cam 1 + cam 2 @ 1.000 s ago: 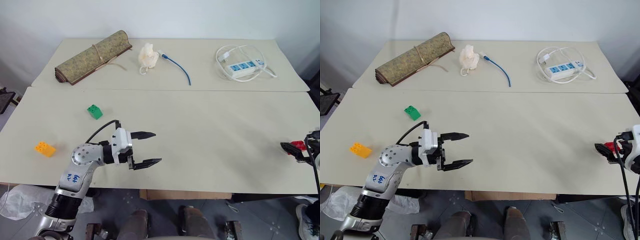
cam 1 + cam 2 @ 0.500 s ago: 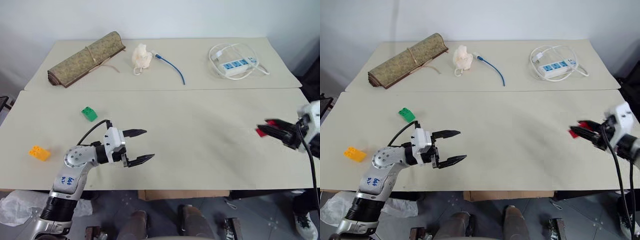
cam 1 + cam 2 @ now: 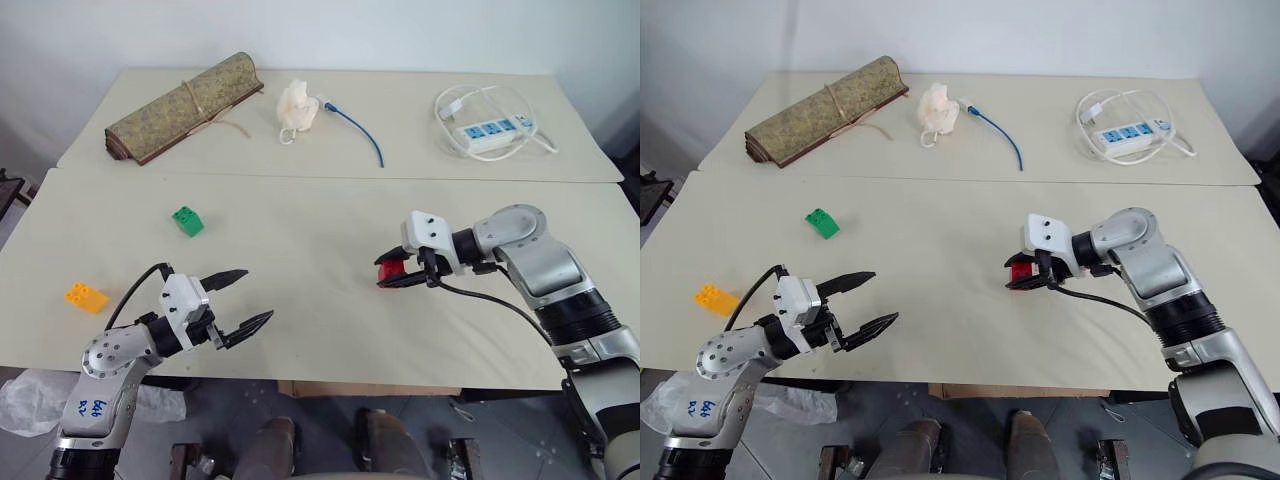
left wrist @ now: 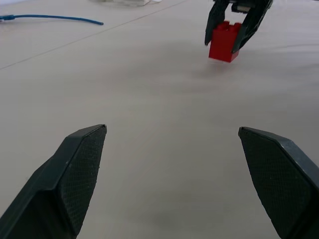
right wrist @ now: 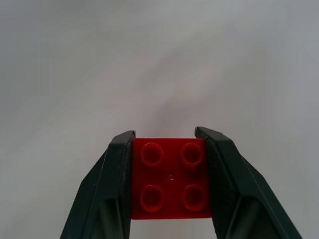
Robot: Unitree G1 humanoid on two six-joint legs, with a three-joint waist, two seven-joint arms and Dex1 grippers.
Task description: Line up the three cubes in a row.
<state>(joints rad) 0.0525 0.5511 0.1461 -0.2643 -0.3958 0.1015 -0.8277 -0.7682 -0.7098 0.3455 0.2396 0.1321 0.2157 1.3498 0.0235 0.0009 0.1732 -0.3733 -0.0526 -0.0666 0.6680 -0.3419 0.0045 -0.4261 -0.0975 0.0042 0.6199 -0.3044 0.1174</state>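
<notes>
- The right end effector point(image 3: 392, 274) is clamped on the red cube point(image 5: 171, 178), one black finger pressed against each side and the four studs facing the wrist camera.
- In the head views the red cube sits near the middle of the near tabletop point(image 3: 330, 230), slightly toward 3 o'clock, and it looks to be held just above the surface; in the left wrist view a faint shadow lies under it.
- The left end effector point(image 3: 243, 300) has its two fingers spread wide with nothing between them, and it hovers over the tabletop's near edge at about 7 o'clock, pointing toward the red cube.
- The green cube point(image 3: 186, 220) lies on the near tabletop at about 10 o'clock from the centre, well apart from both end effectors.
- The yellow-orange cube point(image 3: 87, 297) lies near the left edge at about 8 o'clock, just beyond the left arm and not touching it.
- The three cubes are spread out and well apart from one another.
- On the far tabletop, from 11 o'clock round to 1 o'clock, lie a rolled mat point(image 3: 184, 106) tied with a cord, a crumpled pale cloth point(image 3: 297, 108), a blue cable point(image 3: 357, 132), and a white power strip point(image 3: 487, 131) with its coiled lead.
</notes>
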